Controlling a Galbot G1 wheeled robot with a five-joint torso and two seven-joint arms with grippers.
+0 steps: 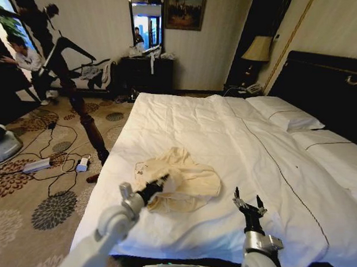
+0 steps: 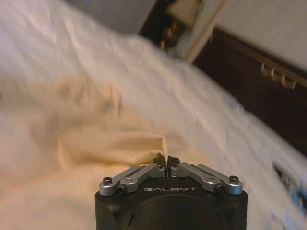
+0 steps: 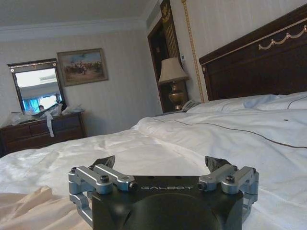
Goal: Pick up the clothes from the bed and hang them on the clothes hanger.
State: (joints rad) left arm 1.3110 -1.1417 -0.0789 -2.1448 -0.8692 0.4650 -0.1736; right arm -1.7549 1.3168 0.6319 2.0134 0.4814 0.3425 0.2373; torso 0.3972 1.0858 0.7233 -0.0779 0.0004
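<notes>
Cream clothes (image 1: 180,180) lie bunched on the bed (image 1: 236,147); left gripper (image 1: 161,181) pinches their seven-o'clock edge (seemingly for lifting); right gripper (image 1: 247,201) waits, spread wide.

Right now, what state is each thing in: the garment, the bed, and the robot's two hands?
clothes: crumpled in a heap on the duvet, pinched at its near edge.
bed: made, white duvet spread, pillows at the headboard.
left hand: shut on the clothes, fingertips together.
right hand: open, holding nothing, low over the duvet beside the clothes.
</notes>
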